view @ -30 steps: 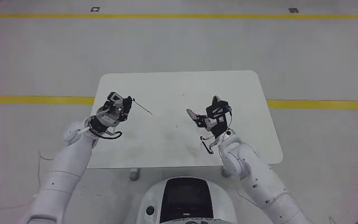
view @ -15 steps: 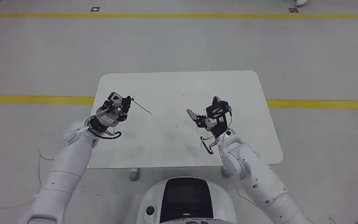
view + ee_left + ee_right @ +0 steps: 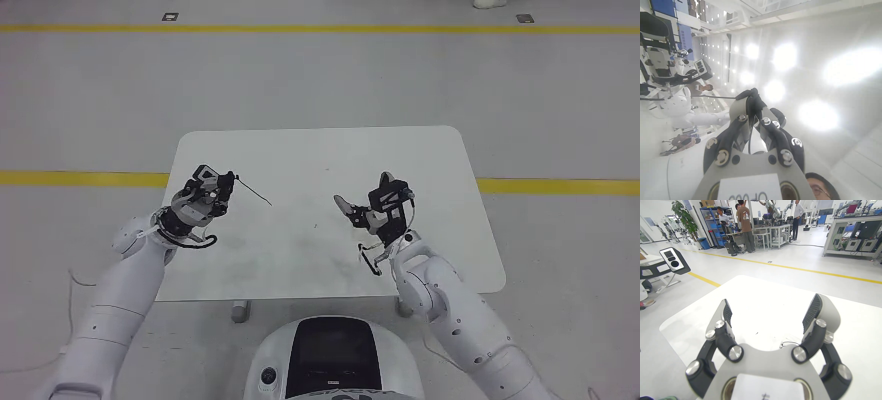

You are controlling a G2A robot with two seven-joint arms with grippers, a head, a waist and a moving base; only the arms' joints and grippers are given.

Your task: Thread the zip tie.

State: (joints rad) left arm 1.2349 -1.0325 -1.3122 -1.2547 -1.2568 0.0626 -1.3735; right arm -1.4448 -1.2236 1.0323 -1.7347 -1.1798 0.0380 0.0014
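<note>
Nothing has moved: left pincer (image 3: 751,95) clamps the zip tie (image 3: 715,97) (thin, black), right pincer (image 3: 771,299) gapes wide.

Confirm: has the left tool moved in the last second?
No. The left tool holds the same spot over the left edge of the table, zip tie pointing as before.

Bench (image 3: 320,155): one unit. Zip tie (image 3: 254,191): one, black. Arms: two, a left arm (image 3: 125,280) and a right arm (image 3: 455,310). Jaws: two sets, one set per arm. Yellow floor lines: two, a far line (image 3: 300,28) and a near line (image 3: 80,179). Square floor markers: two, a first marker (image 3: 170,17) and a second marker (image 3: 524,18).
</note>
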